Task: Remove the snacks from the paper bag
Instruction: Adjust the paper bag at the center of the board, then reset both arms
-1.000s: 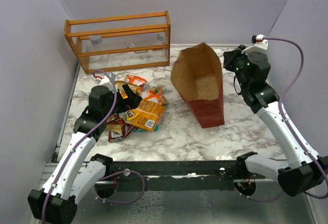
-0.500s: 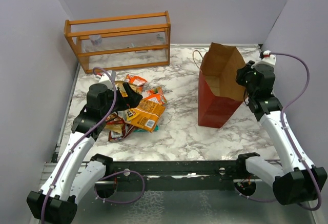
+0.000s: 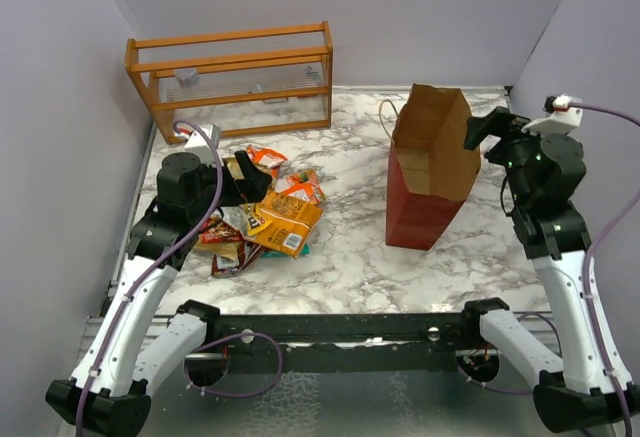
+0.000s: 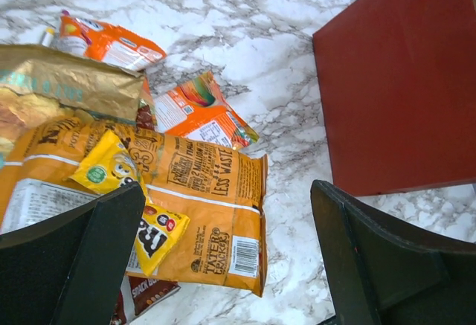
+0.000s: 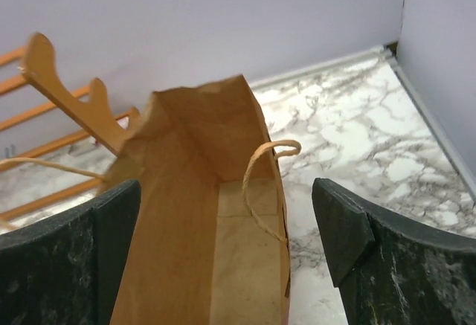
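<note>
Here the paper bag stands upright on the desk at about 3 o'clock from its centre. Its long axis is vertical and its mouth points up, dark red outside and brown inside. A cord handle arcs over the open mouth. The right gripper hangs at the bag's top rim on the 2 o'clock side, fingers spread wide and gripping nothing.

The snacks lie in a loose heap at 9 o'clock, well apart from the bag. A large orange packet lies flat with its barcode end toward the bag. The left gripper hovers over the heap, fingers wide apart and holding nothing. An orange wooden rack stands at 11 o'clock by the far wall.
</note>
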Tool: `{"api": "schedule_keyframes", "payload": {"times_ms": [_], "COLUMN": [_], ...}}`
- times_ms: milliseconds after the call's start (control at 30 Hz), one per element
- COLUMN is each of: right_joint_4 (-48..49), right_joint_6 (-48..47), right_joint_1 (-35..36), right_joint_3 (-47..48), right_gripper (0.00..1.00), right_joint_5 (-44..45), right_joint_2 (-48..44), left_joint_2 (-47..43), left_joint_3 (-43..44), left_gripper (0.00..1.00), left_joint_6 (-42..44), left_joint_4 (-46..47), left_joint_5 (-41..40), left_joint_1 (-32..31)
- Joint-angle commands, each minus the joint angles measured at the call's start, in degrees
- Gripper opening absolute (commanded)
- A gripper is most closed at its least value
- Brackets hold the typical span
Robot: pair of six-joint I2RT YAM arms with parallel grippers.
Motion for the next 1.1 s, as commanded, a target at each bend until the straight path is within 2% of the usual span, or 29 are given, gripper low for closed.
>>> {"api": "schedule_keyframes", "payload": {"times_ms": [0, 167, 300, 567, 800, 1067], "right_joint_4": [-4.9, -6.2, -10.1, -16.6, -20.8, -20.5], "right_joint_6": [-3.2, -4.8, -5.1, -9.6, -13.8, -13.6], "right_joint_1": [-0.3, -0.1, 1.9, 7.3, 11.6, 11.6], "right_joint_3": [4.4, 11.5, 21.1, 31.9, 34.4, 32.8], "right_gripper": [0.99, 0.99, 0.99, 0.99, 0.99, 0.99], "right_joint_5": [-5.4, -19.7, -23.5, -17.5, -7.7, -3.3], "right_joint_2": [-5.0, -7.6, -6.9, -9.7, -11.4, -10.8], "left_joint_2": [-0.5, 0.2, 0.4, -0.9, -0.7, -0.3], "left_joint_3": [6.8, 17.2, 27.4, 34.4, 35.0, 34.6], "left_gripper": [0.98, 0.98, 0.98, 0.98, 0.99, 0.99], "left_joint_6": [3.7, 6.3, 8.6, 13.4, 14.7, 13.5], "left_joint_4": [-4.1, -4.4, -6.3, -8.0, -5.7, -4.9], "left_joint_5": [-5.5, -8.6, -11.3, -21.5, -20.1, -18.1], "left_joint_1": [0.4, 0.3, 0.3, -0.7, -0.8, -0.8]}}
